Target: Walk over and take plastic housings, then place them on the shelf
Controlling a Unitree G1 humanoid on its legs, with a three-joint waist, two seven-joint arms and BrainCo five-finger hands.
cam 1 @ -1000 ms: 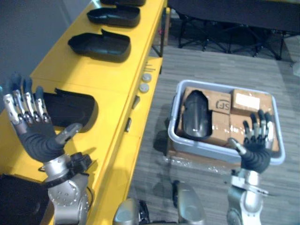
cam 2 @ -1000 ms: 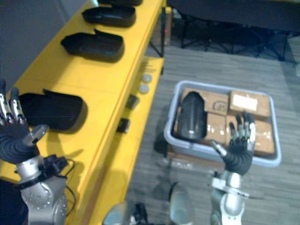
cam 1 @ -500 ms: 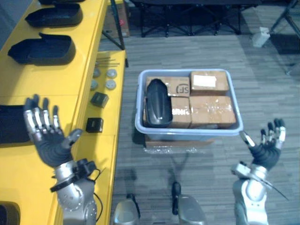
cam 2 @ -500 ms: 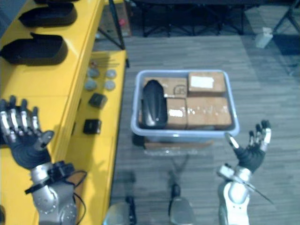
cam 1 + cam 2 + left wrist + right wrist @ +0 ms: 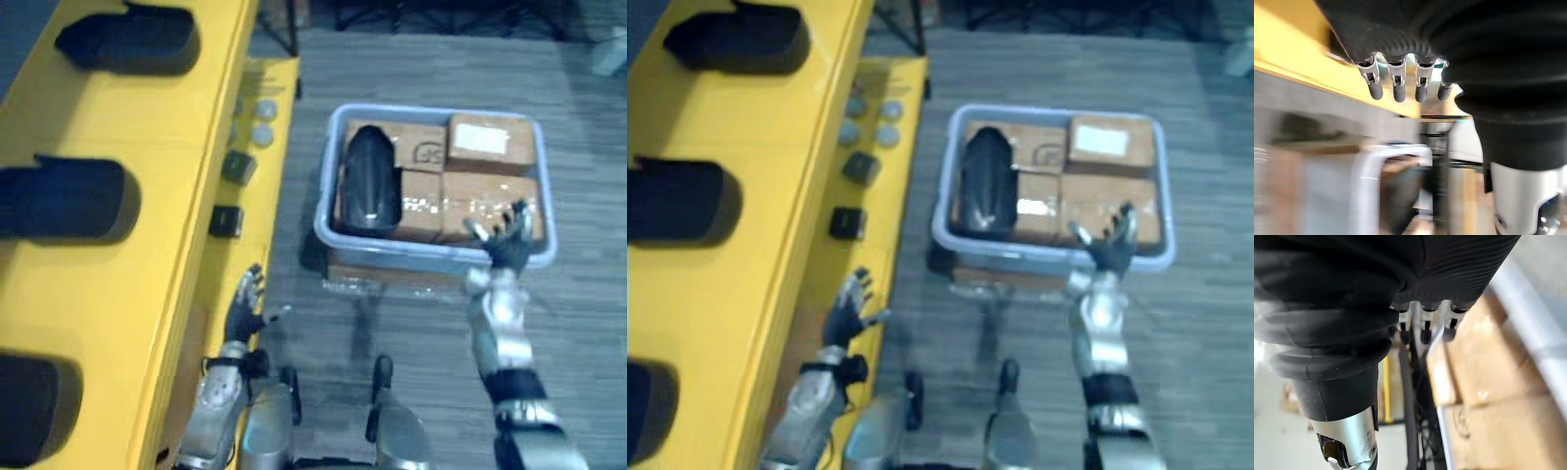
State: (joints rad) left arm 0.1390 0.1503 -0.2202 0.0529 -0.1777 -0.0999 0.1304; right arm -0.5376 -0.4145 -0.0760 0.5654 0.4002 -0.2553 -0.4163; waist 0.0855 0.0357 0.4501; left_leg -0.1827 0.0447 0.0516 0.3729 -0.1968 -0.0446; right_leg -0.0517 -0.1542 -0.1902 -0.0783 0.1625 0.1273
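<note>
Left of the grey tub (image 5: 411, 257) on the floor, the long yellow shelf (image 5: 167, 264) is already carrying a row of black plastic housings (image 5: 64, 196), while inside the tub, at its left end beside the cardboard boxes (image 5: 490, 147), one more housing (image 5: 370, 191) is lying untouched. The robot's right hand (image 5: 506, 242) is hovering over the tub's near rim, fingers spread and holding nothing, and its left hand (image 5: 245, 305) is hanging between tub and shelf, fingers loosely apart and empty, so the grasp, the lift and the placing of that piece are looking yet to come.
</note>
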